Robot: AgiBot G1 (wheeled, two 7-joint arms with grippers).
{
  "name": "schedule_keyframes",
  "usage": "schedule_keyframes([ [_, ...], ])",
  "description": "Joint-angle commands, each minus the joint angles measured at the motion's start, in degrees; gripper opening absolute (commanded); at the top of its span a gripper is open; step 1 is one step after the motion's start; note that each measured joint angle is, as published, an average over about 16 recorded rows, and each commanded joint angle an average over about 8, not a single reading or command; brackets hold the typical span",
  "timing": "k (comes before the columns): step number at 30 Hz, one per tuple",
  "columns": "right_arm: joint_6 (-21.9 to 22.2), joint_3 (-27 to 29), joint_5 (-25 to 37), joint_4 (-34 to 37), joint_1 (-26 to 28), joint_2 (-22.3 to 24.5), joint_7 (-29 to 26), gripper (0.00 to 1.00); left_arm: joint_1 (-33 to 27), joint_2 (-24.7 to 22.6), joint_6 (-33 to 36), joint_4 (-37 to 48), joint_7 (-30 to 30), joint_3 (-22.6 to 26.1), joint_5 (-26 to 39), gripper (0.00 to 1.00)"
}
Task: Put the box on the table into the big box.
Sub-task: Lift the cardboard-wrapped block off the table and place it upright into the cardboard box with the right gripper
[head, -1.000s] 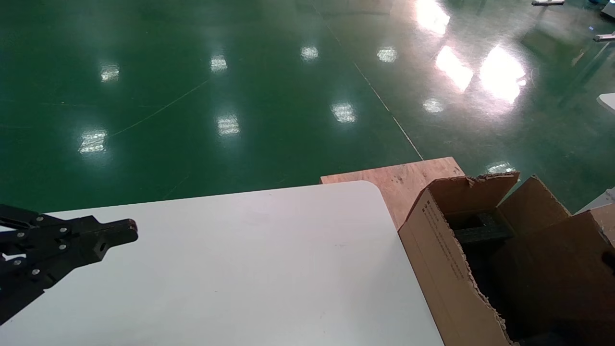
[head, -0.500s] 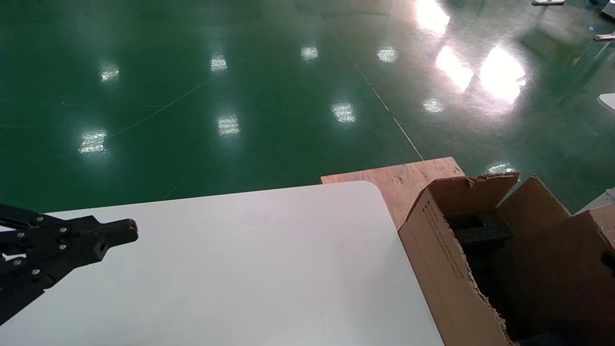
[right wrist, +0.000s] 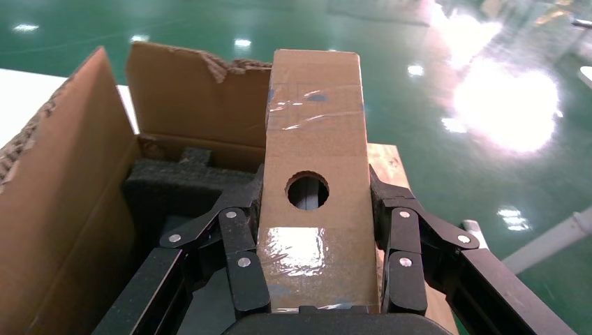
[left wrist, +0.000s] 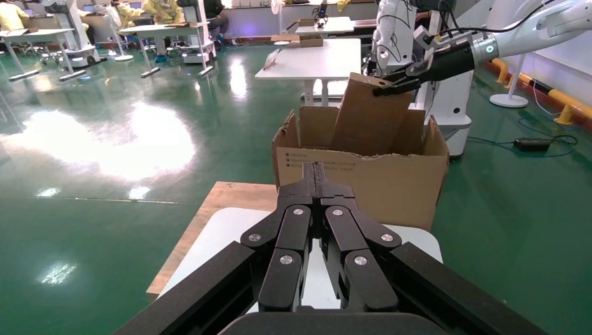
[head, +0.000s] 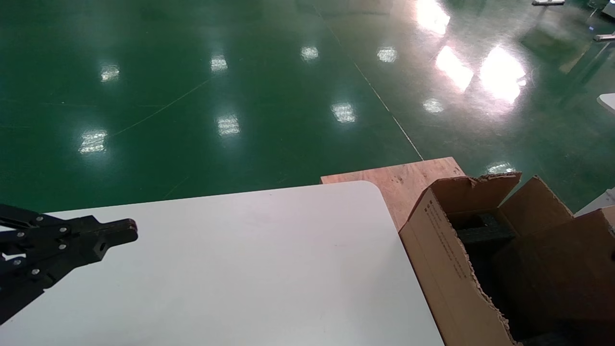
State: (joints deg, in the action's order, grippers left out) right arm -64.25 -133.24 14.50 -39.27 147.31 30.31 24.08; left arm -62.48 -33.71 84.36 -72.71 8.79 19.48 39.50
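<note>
Above big box (right wrist: 63,181), right tool (right wrist: 317,202) clamps box (right wrist: 314,139).

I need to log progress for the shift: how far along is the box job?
Done: the small holed box is off the white table, clamped in the right gripper. In hand: it hangs above the big carton. Left: lowering and releasing. The left gripper sits shut over the table.

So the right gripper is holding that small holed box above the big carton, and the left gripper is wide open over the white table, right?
Not quite. The left gripper is shut, fingers pressed together over the white table, as the left wrist view shows. The right gripper does hold the small holed box above the big carton.
</note>
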Motion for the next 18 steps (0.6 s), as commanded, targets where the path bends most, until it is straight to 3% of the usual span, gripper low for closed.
schedule_keyframes([
  [1,0.3,0.0,-0.2,0.6,0.3,-0.1,-0.2,0.00,0.0,0.0,0.0,0.0,0.0,0.0,0.0,0.00],
  [18,0.2,-5.3,0.4,3.7,8.0,-0.2,-1.5,0.00,0.0,0.0,0.0,0.0,0.0,0.0,0.0,0.00],
])
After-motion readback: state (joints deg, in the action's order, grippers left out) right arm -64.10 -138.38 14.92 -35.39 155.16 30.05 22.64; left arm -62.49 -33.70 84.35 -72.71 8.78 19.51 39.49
